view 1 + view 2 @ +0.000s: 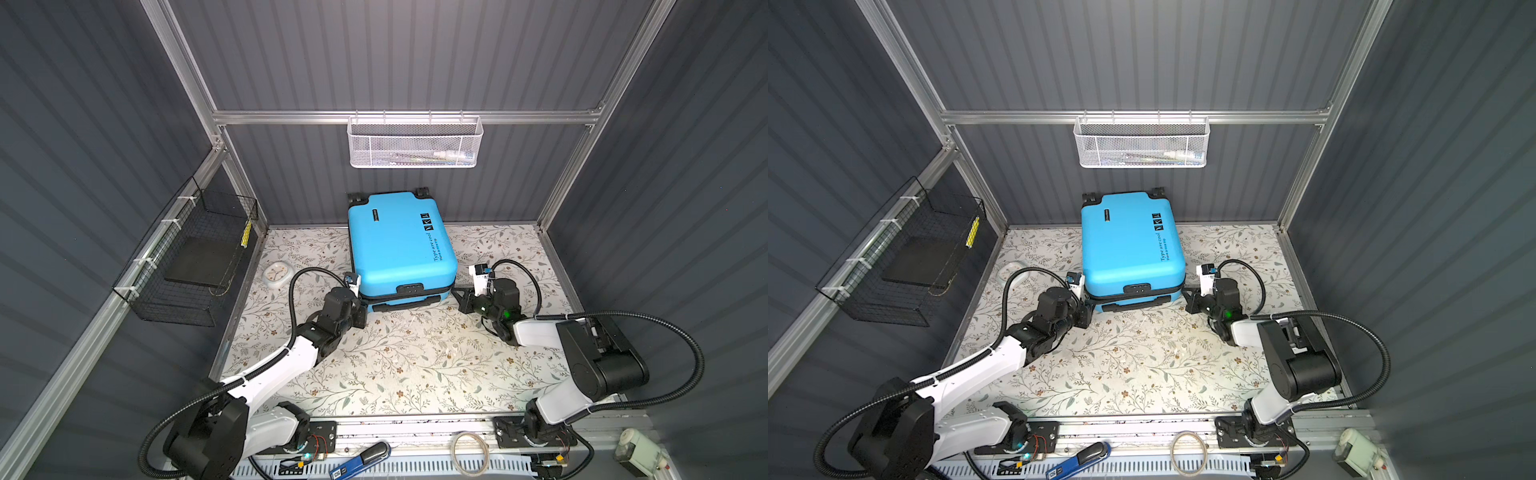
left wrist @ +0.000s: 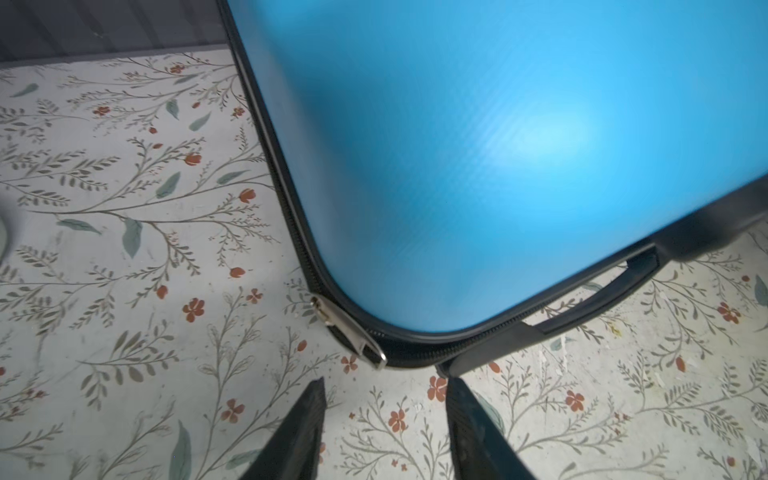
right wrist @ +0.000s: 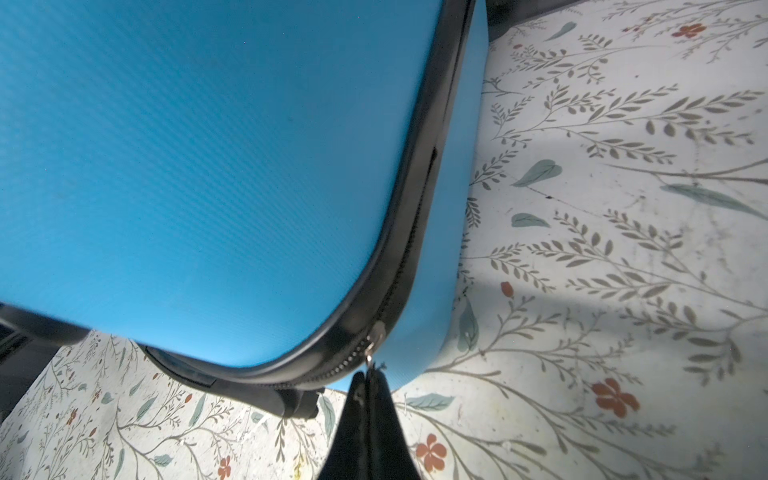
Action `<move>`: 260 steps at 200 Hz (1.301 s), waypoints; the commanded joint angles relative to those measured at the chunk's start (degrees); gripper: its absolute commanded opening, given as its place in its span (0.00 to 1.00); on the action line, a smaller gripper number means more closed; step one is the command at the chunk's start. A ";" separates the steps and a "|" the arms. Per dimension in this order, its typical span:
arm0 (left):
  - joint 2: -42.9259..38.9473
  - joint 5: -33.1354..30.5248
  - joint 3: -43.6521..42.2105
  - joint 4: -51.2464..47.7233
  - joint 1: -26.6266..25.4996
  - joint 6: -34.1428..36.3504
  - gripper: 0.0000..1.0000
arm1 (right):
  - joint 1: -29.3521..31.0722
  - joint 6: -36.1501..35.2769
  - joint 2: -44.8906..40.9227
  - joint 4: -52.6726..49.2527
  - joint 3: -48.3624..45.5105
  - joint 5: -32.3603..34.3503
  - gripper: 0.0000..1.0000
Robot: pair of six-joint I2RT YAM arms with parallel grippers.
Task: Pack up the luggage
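Note:
The bright blue luggage [image 1: 399, 245] [image 1: 1129, 245] lies flat and closed at the back middle of the floral table, handle side toward me. My left gripper [image 1: 362, 309] [image 2: 384, 386] is open at the case's front left corner, just short of a silver zipper pull [image 2: 353, 332], with only tabletop between its fingers. My right gripper [image 1: 457, 293] [image 3: 368, 374] is at the front right corner, shut on the second zipper pull [image 3: 368, 357] below its slider on the black zipper. The blue shell [image 3: 187, 166] fills most of both wrist views.
A white mesh basket [image 1: 413, 143] hangs on the back wall above the case. A black wire basket [image 1: 195, 257] hangs on the left wall. A small white dish [image 1: 275, 274] sits left of the case. A blue stapler [image 1: 361, 459] and a tape ring [image 1: 469, 453] lie on the front rail.

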 commanded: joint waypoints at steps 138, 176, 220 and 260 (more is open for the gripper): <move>6.42 0.54 4.47 7.09 0.01 0.15 0.47 | 4.87 -4.00 -6.30 -9.80 -2.01 -4.69 0.00; 7.45 1.70 4.72 7.88 -0.01 0.56 0.47 | 6.69 -6.51 -7.02 -9.47 -2.52 -6.42 0.00; 7.54 2.88 4.21 8.58 -0.02 0.66 0.46 | 11.45 -6.94 -5.92 -8.86 -1.09 -3.42 0.00; 8.51 4.15 4.02 9.79 -0.06 0.34 0.46 | 17.02 -3.61 -4.40 -4.93 -0.35 1.03 0.00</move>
